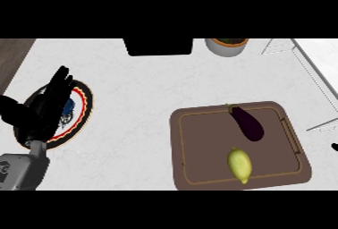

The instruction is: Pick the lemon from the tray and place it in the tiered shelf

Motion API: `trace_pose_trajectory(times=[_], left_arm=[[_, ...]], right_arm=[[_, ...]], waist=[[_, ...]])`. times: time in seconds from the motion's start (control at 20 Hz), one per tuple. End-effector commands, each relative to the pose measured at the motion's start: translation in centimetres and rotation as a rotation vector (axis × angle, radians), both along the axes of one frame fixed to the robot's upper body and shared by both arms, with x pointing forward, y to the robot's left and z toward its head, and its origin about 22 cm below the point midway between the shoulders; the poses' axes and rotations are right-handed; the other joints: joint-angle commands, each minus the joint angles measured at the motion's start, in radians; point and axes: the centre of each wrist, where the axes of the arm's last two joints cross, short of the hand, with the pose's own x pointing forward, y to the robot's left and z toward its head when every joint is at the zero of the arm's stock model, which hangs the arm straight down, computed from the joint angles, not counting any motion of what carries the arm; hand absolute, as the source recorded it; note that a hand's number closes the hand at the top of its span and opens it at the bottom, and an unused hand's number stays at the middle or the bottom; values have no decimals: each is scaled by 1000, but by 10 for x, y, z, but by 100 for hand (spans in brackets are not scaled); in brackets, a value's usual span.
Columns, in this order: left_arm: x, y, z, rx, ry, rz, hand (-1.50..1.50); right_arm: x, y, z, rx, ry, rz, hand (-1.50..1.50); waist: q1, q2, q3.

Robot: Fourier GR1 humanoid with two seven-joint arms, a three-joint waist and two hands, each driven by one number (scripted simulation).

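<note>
A yellow lemon (239, 164) lies on the brown tray (198, 147), near its front edge. Just behind it on the same tray rests a dark purple eggplant (246, 122). The white wire tiered shelf (315, 74) runs along the right side of the counter. My left hand (48, 107) stands open at the far left, fingers up, resting over a round plate and well away from the tray. Only a small black tip of my right hand (335, 146) shows at the right edge, beside the tray.
A round plate (80, 117) with a red and black rim lies under the left hand. A black box (160, 46) and a white pot with soil (227, 45) stand at the back. Bare white counter lies between plate and tray.
</note>
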Motion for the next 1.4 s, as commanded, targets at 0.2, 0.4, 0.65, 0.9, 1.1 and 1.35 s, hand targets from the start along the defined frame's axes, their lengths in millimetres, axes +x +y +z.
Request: trace_pose_trajectory(times=[0.2,0.4,0.65,0.9,1.1,1.35], left_arm=[[4,9,9,-11,9,46,0],[2,3,2,-1,5,11,0],[1,-18,8,10,9,-21,0],[9,-25,-3,-24,-1,-30,0],[15,-15,16,-6,1,-26,0],[11,-7,5,-24,8,-30,0]], right_arm=[[-27,-4,61,-659,-170,-334,-150],[-56,40,51,-745,-145,-451,-150],[-69,91,36,-766,-92,-518,-150],[-63,96,12,-910,-37,-560,-150],[-60,128,-12,-975,-18,-641,-150],[-66,157,-25,-1052,3,-677,-150]], waist=[[-43,-5,-6],[-11,4,-2],[28,7,0],[23,10,-2],[31,10,0],[26,7,1]])
